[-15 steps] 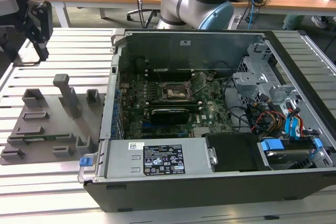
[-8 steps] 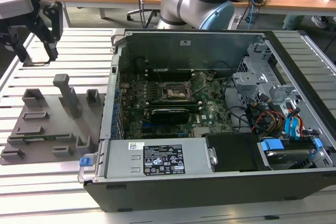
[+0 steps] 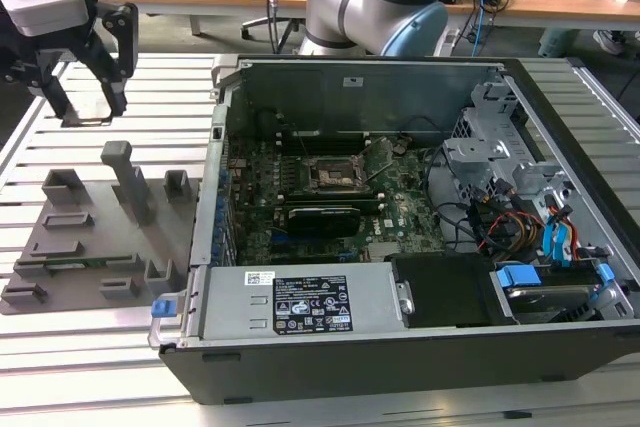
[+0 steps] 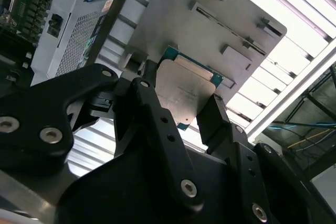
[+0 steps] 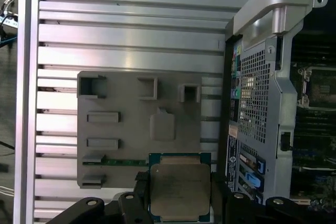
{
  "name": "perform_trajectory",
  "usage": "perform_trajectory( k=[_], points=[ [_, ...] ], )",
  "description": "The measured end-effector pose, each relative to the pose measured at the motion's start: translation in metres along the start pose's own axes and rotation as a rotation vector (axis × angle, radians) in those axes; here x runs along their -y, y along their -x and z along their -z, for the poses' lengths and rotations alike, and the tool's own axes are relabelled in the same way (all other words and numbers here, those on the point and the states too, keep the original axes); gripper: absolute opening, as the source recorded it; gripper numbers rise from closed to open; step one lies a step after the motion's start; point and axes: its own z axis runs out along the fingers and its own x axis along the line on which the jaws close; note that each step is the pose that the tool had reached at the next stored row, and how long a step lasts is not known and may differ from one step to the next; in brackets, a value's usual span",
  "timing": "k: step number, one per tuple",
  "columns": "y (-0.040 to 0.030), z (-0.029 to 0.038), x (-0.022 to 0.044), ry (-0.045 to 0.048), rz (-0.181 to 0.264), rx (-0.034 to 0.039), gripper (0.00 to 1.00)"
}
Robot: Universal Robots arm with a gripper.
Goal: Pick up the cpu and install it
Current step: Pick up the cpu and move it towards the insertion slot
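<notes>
end effector: black two-finger end effector (image 5: pixel 180 198) is clamped on the cpu, one finger on each side edge, seen in both wrist views. In the exterior view it hangs above the slatted surface at that view's upper left.

cpu: small flat square chip with a silver-grey metal lid and a green rim (image 5: pixel 179 191), held up off the tray, so the pick looks done.

tray: flat grey plastic tray with upright blocks (image 3: pixel 70 247), sitting on the slatted aluminium surface (image 3: pixel 300 387) beside the case, below the chip.

socket: dark square socket frame (image 3: pixel 331 175) on the green motherboard inside the open black pc case (image 3: pixel 400 357), well apart from the chip.

step: carry phase, I reckon.

next move: needs travel across to the socket, then matching chip orientation; can't tell from here whether the socket latch is open.
</notes>
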Motion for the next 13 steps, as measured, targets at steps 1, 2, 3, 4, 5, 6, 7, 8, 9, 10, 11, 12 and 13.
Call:
perform_trajectory(
  k=[1,2,3,4,5,6,7,8,9,10,11,12,13],
  points=[
    [0.0037,-0.0001,0.0002,-0.0003,0.000,-0.0001,0.55],
    [0.0064,-0.0001,0.0003,-0.0004,0.000,-0.0001,0.55],
    [0.0083,-0.0002,0.0004,-0.0006,0.000,-0.0002,0.55],
    [0.0102,-0.0002,0.0005,-0.0007,0.000,-0.0002,0.55],
    [0.0122,-0.0002,0.0006,-0.0008,0.000,-0.0002,0.55],
    [0.0139,-0.0003,0.0007,-0.0009,0.000,-0.0002,0.55],
    [0.0158,-0.0004,0.0008,-0.0010,0.000,-0.0002,0.55],
    [0.0177,-0.0004,0.0008,-0.0009,0.000,-0.0001,0.55],
    [0.0217,-0.0006,0.0010,-0.0010,0.000,-0.0001,0.55],
    [0.0237,-0.0006,0.0011,-0.0011,0.000,-0.0001,0.55],
    [0.0257,-0.0006,0.0012,-0.0011,0.000,-0.0001,0.55],
    [0.0278,-0.0007,0.0013,-0.0011,0.000,-0.0001,0.55],
    [0.0298,-0.0007,0.0014,-0.0012,0.000,-0.0002,0.55]
  ],
)
